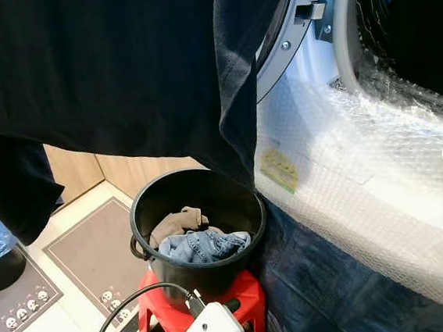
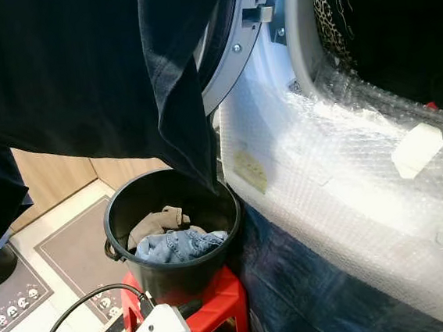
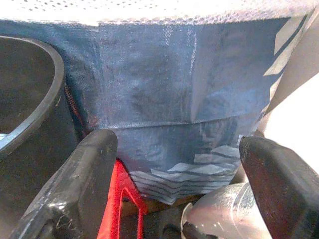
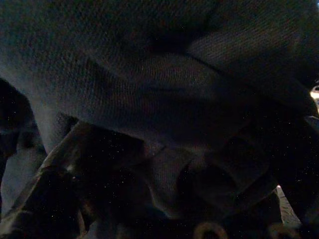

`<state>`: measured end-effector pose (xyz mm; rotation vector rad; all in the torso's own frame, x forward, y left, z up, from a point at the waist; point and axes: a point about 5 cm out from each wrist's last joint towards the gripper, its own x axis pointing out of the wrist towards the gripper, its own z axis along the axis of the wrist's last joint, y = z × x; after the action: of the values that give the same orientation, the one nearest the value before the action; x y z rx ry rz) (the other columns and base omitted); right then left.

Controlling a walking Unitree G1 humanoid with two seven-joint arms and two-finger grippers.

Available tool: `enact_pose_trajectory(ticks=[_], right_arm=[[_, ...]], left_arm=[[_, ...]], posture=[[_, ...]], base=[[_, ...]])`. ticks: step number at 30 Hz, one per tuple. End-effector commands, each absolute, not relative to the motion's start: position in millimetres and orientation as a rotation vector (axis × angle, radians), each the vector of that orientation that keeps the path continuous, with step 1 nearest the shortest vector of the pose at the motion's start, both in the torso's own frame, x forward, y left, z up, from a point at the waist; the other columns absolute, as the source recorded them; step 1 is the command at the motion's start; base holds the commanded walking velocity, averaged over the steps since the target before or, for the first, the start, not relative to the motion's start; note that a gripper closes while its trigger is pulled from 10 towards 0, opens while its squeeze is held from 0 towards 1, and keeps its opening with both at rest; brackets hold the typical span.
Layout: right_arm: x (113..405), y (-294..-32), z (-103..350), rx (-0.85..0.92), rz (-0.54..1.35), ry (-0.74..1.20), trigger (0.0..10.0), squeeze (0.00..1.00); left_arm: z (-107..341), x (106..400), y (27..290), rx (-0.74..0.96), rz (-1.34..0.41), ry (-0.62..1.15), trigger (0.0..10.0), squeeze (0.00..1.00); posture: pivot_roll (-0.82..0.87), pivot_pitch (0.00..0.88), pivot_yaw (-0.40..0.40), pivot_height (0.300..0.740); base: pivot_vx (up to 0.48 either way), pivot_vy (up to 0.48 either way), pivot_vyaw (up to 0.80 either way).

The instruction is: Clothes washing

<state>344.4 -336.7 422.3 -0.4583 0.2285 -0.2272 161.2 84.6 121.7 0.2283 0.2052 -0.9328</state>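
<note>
A black garment hangs above the black bucket, which holds jeans and a brown cloth. The left gripper, fingers spread, is beside the bucket. The right gripper is pressed against dark fabric; I cannot tell its state.
</note>
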Motion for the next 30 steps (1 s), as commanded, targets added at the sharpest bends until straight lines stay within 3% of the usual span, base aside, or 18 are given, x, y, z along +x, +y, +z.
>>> enact_pose_trajectory(ticks=[1, 7, 8, 9, 10, 21, 30], right_arm=[[335, -344, 430, -0.46, -0.246, 0.219, 10.0, 1.0], [325, -339, 433, -0.464, -0.106, 0.161, 10.0, 1.0], [321, -338, 432, -0.464, -0.058, 0.158, 10.0, 0.96], [318, -336, 432, -0.468, -0.021, 0.146, 10.0, 0.58], [313, -334, 430, -0.474, 0.025, 0.145, 10.0, 0.0], [272, -315, 420, -0.522, 0.208, 0.012, 10.0, 0.0], [245, -288, 406, -0.369, 0.442, -0.182, 10.0, 0.0]], left_arm=[[119, 162, 84, 0.229, -0.954, 0.209, 10.0, 0.0], [119, 164, 85, 0.239, -0.961, 0.204, 10.0, 0.0], [119, 165, 85, 0.242, -0.962, 0.204, 10.0, 0.0], [119, 165, 86, 0.243, -0.962, 0.204, 10.0, 0.0], [119, 166, 86, 0.244, -0.963, 0.205, 10.0, 0.0], [119, 173, 91, 0.269, -0.985, 0.197, 10.0, 0.0], [121, 183, 93, 0.309, -0.971, 0.16, 10.0, 0.0]], posture=[[-0.09, 0.041, -0.076, 0.74], [-0.1, 0.035, -0.066, 0.74], [-0.1, 0.033, -0.062, 0.74], [-0.1, 0.033, -0.058, 0.74], [-0.1, 0.033, -0.058, 0.74], [-0.12, 0.009, -0.029, 0.74], [-0.12, 0.003, -0.01, 0.74]], base=[[0.0, 0.0, 0.0], [0.0, 0.0, 0.0], [0.0, 0.0, 0.0], [0.0, 0.0, 0.0], [0.0, 0.0, 0.0], [0.0, 0.0, 0.0], [0.0, 0.0, 0.0]])
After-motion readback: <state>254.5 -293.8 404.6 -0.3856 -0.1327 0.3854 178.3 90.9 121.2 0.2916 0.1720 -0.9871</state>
